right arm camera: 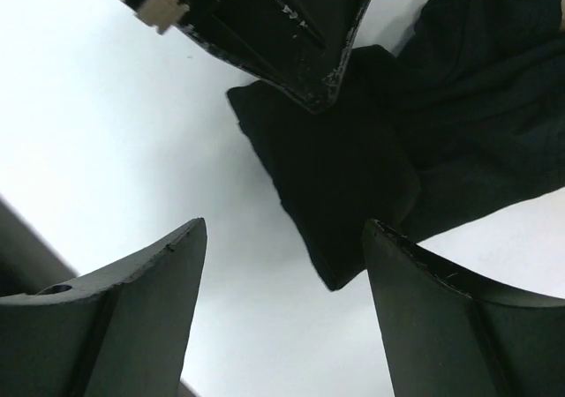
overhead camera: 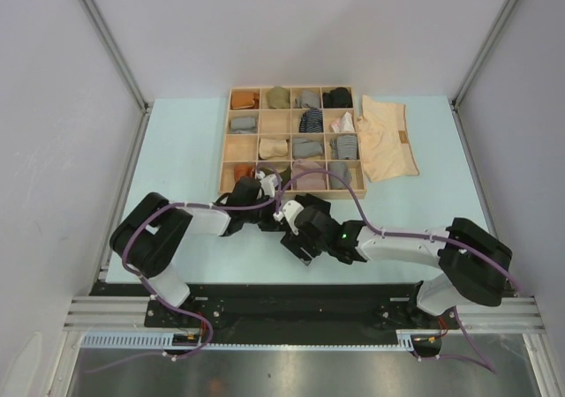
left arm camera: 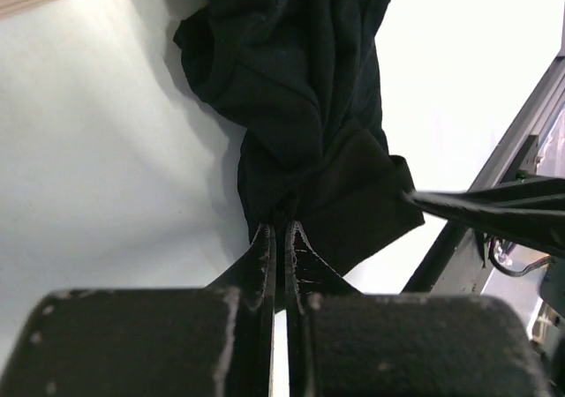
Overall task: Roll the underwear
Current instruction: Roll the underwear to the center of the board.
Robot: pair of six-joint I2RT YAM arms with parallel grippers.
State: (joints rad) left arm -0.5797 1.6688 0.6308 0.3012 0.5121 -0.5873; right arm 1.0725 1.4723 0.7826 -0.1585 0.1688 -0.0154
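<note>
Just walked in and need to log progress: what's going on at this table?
The left end effector is shut on a bunched edge of the black underwear, which lies crumpled on the table near the wooden divider box. The right end effector is open, poised over a corner of the same garment without gripping it. The cream underwear lies unrolled beside the box.
</note>
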